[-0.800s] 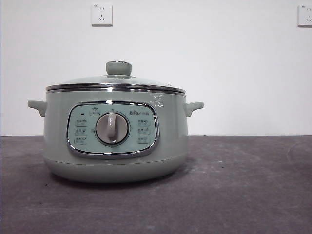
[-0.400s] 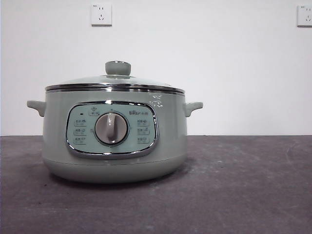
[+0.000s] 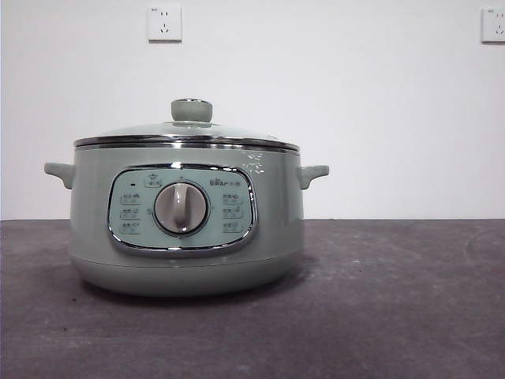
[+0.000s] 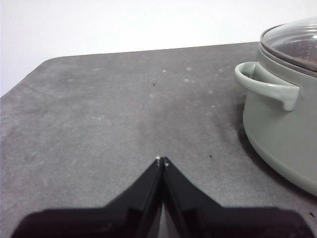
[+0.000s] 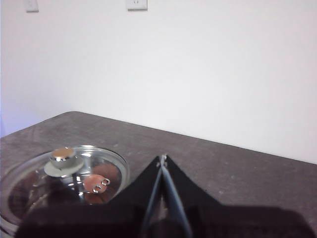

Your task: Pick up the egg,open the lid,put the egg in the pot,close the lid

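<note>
**A:** Egg (image 5: pixel 97 189) is already in the pot (image 3: pixel 186 213), by the looks of it. From the right arm's camera there's an orange-brown blob showing through the glass lid (image 5: pixel 64 181), just beside the knob (image 5: pixel 63 157). Bit smeared by reflections, but it's there.

**B:** And the lid's on?

**A:** Yep, sitting flat on the pot, chrome rim all the way round, knob on top. From the front you only get the pot: pale green, dial (image 3: pixel 181 208) in the middle of the panel, a little handle (image 3: pixel 312 174) on each side. No egg visible from there.

**B:** What's the room like?

**A:** Dark grey table (image 3: pixel 394 300), kind of scuffed and speckled. Plain white wall (image 3: pixel 355 110) behind it with a couple of sockets, one (image 3: pixel 164 23) above the pot.

**B:** Where are the claws?

**A:** Right claw (image 5: pixel 162 157) is up above the lid and a little to the side of it, jaws pressed together, holding nothing. The egg is under the glass, near that claw but apart from it. Left claw (image 4: pixel 161 160) is over bare table next to the pot, handle off to its side, also pinched closed with nothing in it. Neither is touching the pot.
</note>
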### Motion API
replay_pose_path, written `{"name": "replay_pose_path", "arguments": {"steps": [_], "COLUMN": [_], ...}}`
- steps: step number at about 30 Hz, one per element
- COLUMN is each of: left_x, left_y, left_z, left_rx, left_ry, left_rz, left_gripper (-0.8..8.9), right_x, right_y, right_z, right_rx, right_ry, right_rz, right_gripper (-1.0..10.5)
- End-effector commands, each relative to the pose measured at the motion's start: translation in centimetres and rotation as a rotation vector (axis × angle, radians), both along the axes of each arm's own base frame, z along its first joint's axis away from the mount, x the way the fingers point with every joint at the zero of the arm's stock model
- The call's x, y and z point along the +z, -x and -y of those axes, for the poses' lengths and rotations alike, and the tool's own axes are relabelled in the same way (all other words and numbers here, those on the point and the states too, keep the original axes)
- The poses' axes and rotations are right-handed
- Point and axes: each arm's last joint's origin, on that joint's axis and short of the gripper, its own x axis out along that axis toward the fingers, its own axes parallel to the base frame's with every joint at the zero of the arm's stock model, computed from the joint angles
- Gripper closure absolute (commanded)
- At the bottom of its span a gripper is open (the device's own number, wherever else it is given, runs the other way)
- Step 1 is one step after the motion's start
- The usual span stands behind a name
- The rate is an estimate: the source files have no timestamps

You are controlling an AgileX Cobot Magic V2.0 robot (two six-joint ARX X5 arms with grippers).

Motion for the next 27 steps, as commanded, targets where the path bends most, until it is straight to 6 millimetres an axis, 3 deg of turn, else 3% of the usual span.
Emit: {"name": "replay_pose_path", "arguments": {"steps": [1, 7, 13, 19, 27], "left_x": [-0.5, -0.5, -0.5, -0.5, -0.5], "left_y": [-0.1, -0.1, -0.1, -0.1, -0.1], "left_z": [0.0, 0.0, 0.0, 0.0, 0.0], "left_rx": [0.009, 0.009, 0.009, 0.009, 0.009], "left_ry": [0.01, 0.01, 0.01, 0.01, 0.01], "left_rz": [-0.011, -0.011, -0.011, -0.011, -0.011], "left_gripper": [8.17, 8.17, 8.17, 8.17, 8.17], "right_x": [-4.0, -10.1, -14.7, -17.1, -18.8], "right_y": [-0.7, -0.9, -1.2, -1.2, -1.3], "right_z": [0.0, 0.1, 0.2, 0.3, 0.3], "right_rx": [-0.022, -0.037, -0.1, -0.112, -0.116], "right_ry": [0.0, 0.003, -0.032, -0.049, -0.063], "right_rz": [-0.01, -0.029, -0.073, -0.11, -0.197], "right_gripper": [9.5, 9.5, 9.5, 9.5, 9.5]}}
